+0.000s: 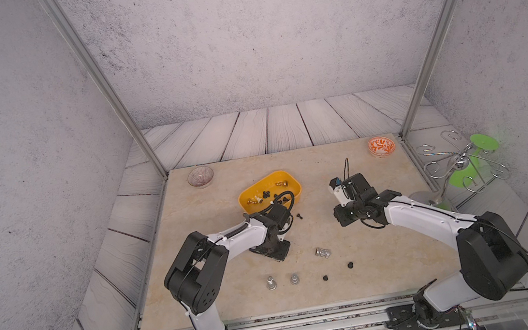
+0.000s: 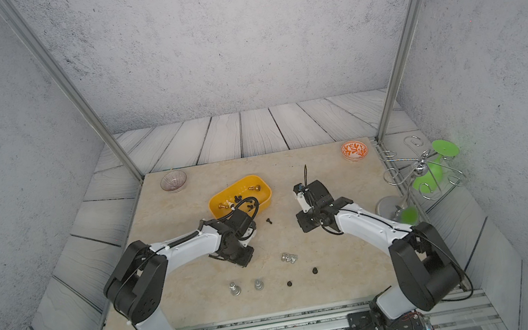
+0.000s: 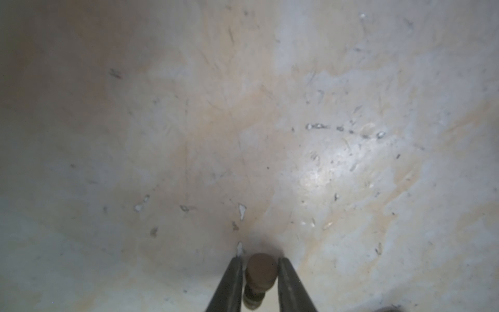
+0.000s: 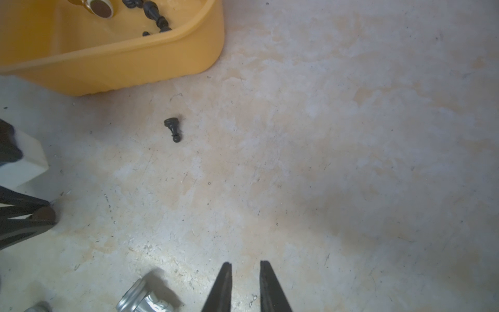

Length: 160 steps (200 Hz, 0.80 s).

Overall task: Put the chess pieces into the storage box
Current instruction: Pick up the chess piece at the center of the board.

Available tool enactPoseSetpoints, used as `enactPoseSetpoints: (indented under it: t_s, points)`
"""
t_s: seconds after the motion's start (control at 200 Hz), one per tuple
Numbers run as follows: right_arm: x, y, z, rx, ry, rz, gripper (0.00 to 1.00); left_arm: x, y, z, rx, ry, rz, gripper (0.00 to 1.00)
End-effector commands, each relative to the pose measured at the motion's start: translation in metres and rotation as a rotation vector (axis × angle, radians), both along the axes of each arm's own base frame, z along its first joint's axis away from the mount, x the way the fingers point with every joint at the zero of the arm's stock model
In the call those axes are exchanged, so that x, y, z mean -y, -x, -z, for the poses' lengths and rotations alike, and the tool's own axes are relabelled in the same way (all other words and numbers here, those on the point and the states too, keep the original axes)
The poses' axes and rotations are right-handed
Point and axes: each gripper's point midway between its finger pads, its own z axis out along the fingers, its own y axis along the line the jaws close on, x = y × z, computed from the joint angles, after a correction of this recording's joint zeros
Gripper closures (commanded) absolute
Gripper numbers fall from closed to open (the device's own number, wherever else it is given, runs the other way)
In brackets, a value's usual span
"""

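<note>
1. Closest to the left wrist lens, the left pincer is clamped on a brown-based piece, with a finger against each side. I can't tell whether the piece is clear of the table.
2. From the right wrist I see that grip side-on at the frame edge. Both top views hide it under the left arm's wrist.
3. Right pincer: tips a little apart, bare table between them, holding nothing. Only its own wrist view shows the tips.
4. Box: far middle of the table, just beyond the left arm's wrist. Both top views show gold and black pieces lying inside. The right wrist catches only one corner, with a gold piece and several black pieces.
5. Black pawn: on its side near the box, apart from its wall. It is a mere speck in both top views.
6. Toppled silver piece: whole in the top views, cut off in the right wrist view.
7. Only the top views show two upright silver pieces and two black bits near the front edge.
8. Only the top views show the clear bowl and orange bowl in the far corners.
</note>
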Motion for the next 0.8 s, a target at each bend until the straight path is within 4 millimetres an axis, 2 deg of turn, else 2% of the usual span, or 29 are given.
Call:
enactPoseSetpoints:
  t_s: [0.0,0.205,0.4,0.485,0.621,0.796]
  points:
    - [0.005,0.003,-0.009,0.019,-0.013,0.017,0.79,0.0,0.001,0.007,-0.011,-0.024,-0.007,0.77]
    - [0.008,0.004,-0.008,0.017,-0.013,0.024,0.79,0.0,0.002,0.011,-0.017,-0.026,-0.01,0.86]
    - [0.009,0.004,-0.009,0.016,-0.022,0.036,0.79,0.005,-0.003,-0.002,0.009,0.006,-0.013,0.89]
    - [0.009,0.004,-0.011,0.019,-0.022,0.04,0.79,0.011,-0.006,-0.014,0.026,0.036,-0.015,0.89]
    - [0.011,0.004,-0.013,0.024,-0.022,0.047,0.79,0.02,-0.016,-0.043,0.079,0.087,-0.013,0.89]
    - [0.012,0.007,-0.014,0.018,-0.029,0.056,0.79,0.029,-0.042,-0.087,0.202,0.119,-0.003,0.89]
